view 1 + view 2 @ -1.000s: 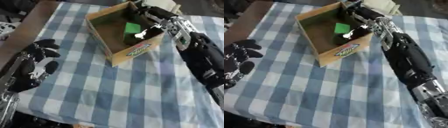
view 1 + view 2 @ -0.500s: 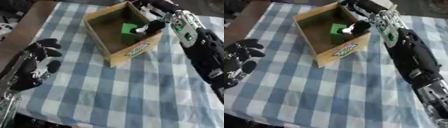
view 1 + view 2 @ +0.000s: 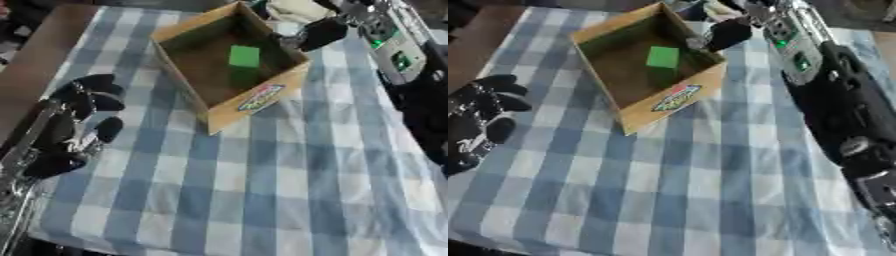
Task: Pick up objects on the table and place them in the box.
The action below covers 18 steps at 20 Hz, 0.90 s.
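Note:
An open cardboard box [image 3: 262, 95] stands at the far middle of the blue checked tablecloth. A green block [image 3: 244, 55] lies on its floor, with nothing touching it. My right hand [image 3: 322, 33] comes in from the top right and hovers just outside the box's far right corner, open, a dark finger pointing at the rim with nothing in it. Part of that hand is cut off by the top edge. My left hand [image 3: 479, 120] hovers open over the left edge of the cloth, fingers relaxed, well away from the box.
A cream-coloured thing [image 3: 297, 9] lies behind the box at the top edge, beside my right hand. Bare brown table [image 3: 35, 45] shows left of the cloth. My right forearm [image 3: 824, 80] runs down the right side.
My right hand has drawn back from over the box's inside to its far right corner. The green block stays in the box. The left hand has not moved.

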Available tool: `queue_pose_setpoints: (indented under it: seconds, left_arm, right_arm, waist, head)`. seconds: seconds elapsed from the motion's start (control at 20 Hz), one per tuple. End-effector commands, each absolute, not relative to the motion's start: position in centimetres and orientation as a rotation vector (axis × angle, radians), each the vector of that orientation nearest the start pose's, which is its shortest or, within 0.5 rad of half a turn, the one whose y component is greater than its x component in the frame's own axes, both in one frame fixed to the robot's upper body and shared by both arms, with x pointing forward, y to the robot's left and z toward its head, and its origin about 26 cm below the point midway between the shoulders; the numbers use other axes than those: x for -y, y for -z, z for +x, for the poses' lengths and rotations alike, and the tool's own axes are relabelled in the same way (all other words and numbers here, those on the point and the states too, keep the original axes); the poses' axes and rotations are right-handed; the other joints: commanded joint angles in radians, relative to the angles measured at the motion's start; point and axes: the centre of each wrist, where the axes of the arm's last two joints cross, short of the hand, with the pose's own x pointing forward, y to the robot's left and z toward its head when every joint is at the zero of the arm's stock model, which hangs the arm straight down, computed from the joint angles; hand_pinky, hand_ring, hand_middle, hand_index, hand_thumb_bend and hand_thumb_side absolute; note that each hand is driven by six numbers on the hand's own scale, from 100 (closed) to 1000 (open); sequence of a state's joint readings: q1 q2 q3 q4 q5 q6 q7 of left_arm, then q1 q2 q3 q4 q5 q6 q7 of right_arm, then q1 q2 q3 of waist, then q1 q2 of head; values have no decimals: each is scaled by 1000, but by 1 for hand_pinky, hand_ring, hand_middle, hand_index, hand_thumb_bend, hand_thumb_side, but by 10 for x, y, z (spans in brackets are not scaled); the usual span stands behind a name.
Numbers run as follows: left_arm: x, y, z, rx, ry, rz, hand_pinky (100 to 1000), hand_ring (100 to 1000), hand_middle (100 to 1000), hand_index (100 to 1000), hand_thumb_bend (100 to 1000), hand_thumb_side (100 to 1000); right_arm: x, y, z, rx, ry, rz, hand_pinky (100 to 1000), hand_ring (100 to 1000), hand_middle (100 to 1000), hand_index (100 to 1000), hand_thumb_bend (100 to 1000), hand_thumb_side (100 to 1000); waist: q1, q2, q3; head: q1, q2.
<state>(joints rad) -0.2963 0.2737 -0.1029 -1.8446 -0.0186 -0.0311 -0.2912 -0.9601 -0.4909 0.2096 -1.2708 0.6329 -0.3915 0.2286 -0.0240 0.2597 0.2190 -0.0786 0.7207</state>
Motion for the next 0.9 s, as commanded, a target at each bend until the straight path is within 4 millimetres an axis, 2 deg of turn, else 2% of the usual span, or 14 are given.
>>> queue_pose_setpoints:
  seconds: [0.05, 0.45, 0.9]
  left_arm:
    - [-241, -157, 319, 2064, 716, -62, 789, 679, 714, 863, 507, 511]
    - [-249, -151, 318, 2046, 693, -27, 789, 678, 713, 862, 507, 516]
    - [-252, -145, 316, 2029, 672, -14, 789, 685, 713, 860, 508, 522]
  right_arm:
    - [236, -301, 425, -2768, 1813, 992, 819, 843, 855, 928, 443, 495]
    - [241, -293, 389, -2916, 1618, 868, 798, 828, 844, 916, 353, 483]
    - [248, -261, 347, -3136, 1591, 671, 785, 822, 845, 913, 267, 524]
  waist:
    - [8, -14, -20]
    - [15, -9, -91]
    - [24, -1, -145]
  head:
    - [13, 7]
    - [45, 25]
    - [66, 40]
